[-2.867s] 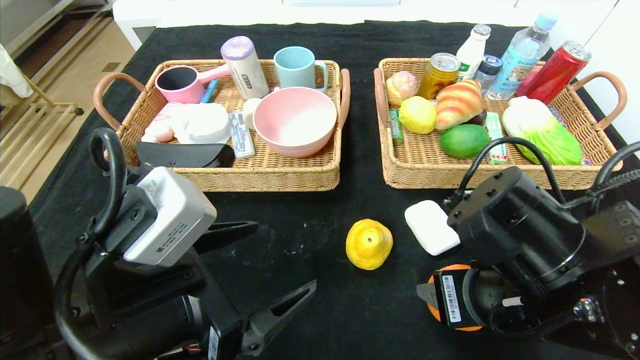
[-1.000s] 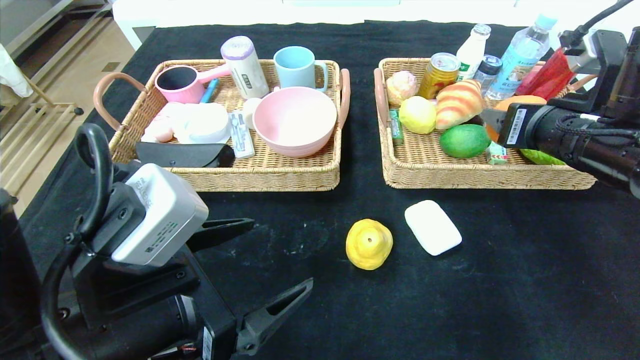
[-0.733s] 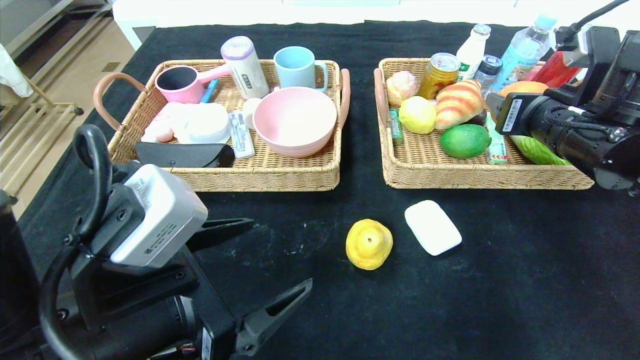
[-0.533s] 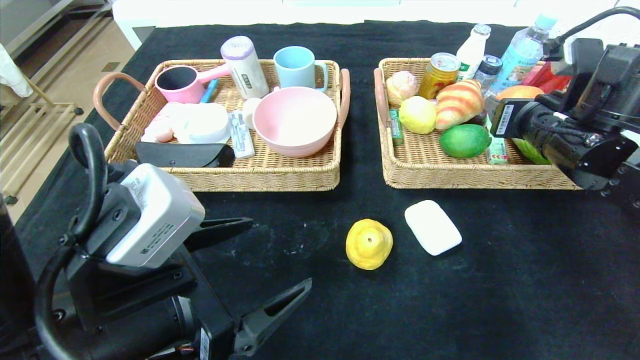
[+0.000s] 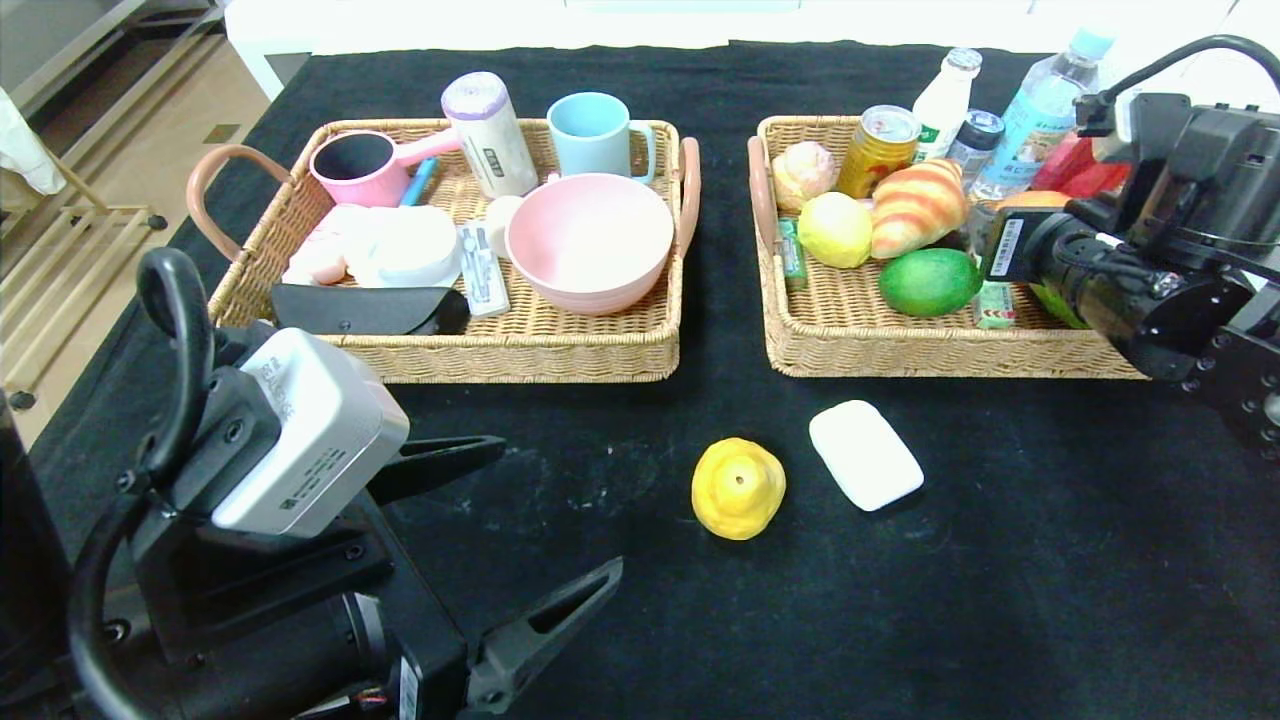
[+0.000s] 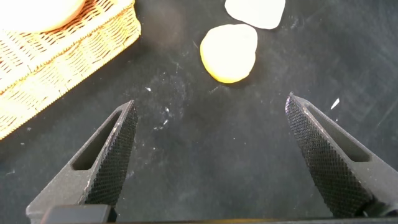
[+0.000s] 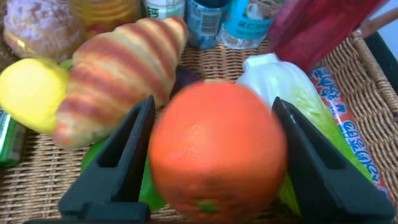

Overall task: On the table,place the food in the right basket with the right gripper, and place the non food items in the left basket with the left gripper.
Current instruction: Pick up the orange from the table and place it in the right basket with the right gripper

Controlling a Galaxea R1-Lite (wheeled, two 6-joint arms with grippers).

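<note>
Broadly, the large table draped in black cloth carries two woven wicker baskets with brown loop handles. They sit side by side at its far half, so that each arm has its own drop point. The left basket holds household things and the right basket holds food and drinks.

The left gripper, a black claw with long slotted fingers and a silver-grey box on its wrist, hangs low over the near left of the table. Its jaws are spread wide with nothing between them, probably parked until a non-food item is due.

The right gripper, a black claw on a bulky barcoded wrist, is over the right half of the right basket. The round orange sits inside it, above the other food. Whether the orange is clamped or already let go I cannot tell. The spot suits a drop, since there is a gap beside the leafy green cabbage.

The wide pale-pink round bowl already rests in the left basket. The striped golden-brown croissant and the oval green fruit lie in the right one.

Left on the cloth, near the baskets' front, are the lumpy yellow pear-shaped fruit and, just beside it, the white rounded soap-like bar. I judge these two are the remaining work, one for each arm.
</note>
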